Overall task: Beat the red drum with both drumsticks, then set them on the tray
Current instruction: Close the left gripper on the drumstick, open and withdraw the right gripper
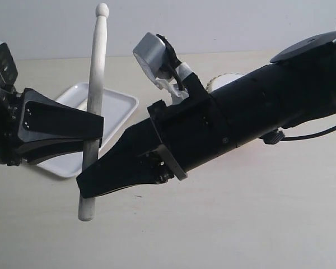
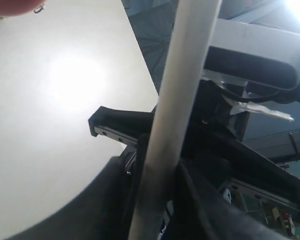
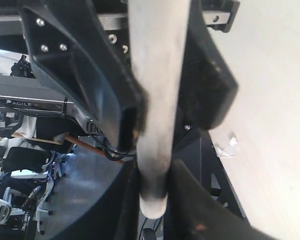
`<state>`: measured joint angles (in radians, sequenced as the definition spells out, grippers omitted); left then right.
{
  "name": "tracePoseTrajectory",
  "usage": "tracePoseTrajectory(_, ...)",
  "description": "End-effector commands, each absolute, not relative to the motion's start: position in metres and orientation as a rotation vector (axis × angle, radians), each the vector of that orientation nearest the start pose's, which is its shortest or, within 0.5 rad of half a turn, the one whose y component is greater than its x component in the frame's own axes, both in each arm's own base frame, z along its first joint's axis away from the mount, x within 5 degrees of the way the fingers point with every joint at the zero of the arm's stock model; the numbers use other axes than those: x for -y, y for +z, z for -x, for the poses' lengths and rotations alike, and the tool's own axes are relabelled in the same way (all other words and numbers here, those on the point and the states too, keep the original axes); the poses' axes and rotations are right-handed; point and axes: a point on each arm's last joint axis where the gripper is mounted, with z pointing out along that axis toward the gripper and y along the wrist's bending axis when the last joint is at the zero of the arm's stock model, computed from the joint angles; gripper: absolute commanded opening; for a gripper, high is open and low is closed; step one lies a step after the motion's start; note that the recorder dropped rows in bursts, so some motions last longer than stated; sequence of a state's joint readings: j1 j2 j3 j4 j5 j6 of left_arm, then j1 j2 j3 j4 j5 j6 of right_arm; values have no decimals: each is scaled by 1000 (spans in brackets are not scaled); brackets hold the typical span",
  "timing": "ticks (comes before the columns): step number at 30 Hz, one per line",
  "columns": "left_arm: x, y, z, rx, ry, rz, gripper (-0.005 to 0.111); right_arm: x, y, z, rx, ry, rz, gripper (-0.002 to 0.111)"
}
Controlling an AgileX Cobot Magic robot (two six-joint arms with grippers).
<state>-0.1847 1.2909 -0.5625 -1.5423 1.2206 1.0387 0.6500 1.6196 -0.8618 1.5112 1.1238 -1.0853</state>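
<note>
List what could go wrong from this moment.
1. The left hand is still closing on the stick that the right hand holds. If they move out of step, it could twist loose.
2. The stick stands upright in the air. If released now, it may tip and miss the tray.
3. The right arm hides most of the drum and could bump it.

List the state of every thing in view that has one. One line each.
Drumstick: held roughly upright off the table, tip up, gripped by the right gripper, with the left still closing on it.
Left gripper: closing on the drumstick at mid-shaft.
Right gripper: reaching across, shut on the drumstick near its lower end.
Tray: flat on the table, the other stick on it, partly hidden.
Drum: only an edge shows; the drumstick is clear of it.
</note>
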Motion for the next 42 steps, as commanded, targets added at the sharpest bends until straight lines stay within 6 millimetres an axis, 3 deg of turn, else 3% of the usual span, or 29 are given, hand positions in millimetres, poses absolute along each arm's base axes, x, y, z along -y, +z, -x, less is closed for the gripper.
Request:
tracePoseTrajectory(1,121,253,-176,-2195,-1731,-379,17,-242,237,-182,-2257,1790,965,0)
tracePoseTrajectory(4,121,253,-176,-2195,-1731,-379,0,-242,237,-182,-2257,1790,965,0)
tracePoseTrajectory(15,121,253,-176,-2193,-1729,-384,0,-242,237,-182,-2257,1790,965,1)
tracePoseTrajectory(26,121,253,-176,-2199,-1724,-392,0,-242,238,-182,-2257,1791,963,49)
tracePoseTrajectory(37,121,252,-175,-2206,-1716,-406,0,-242,238,-182,-2257,1791,963,60)
tracePoseTrajectory(42,121,250,-174,-2220,-1700,-434,0,-240,234,-184,-2329,1710,932,70)
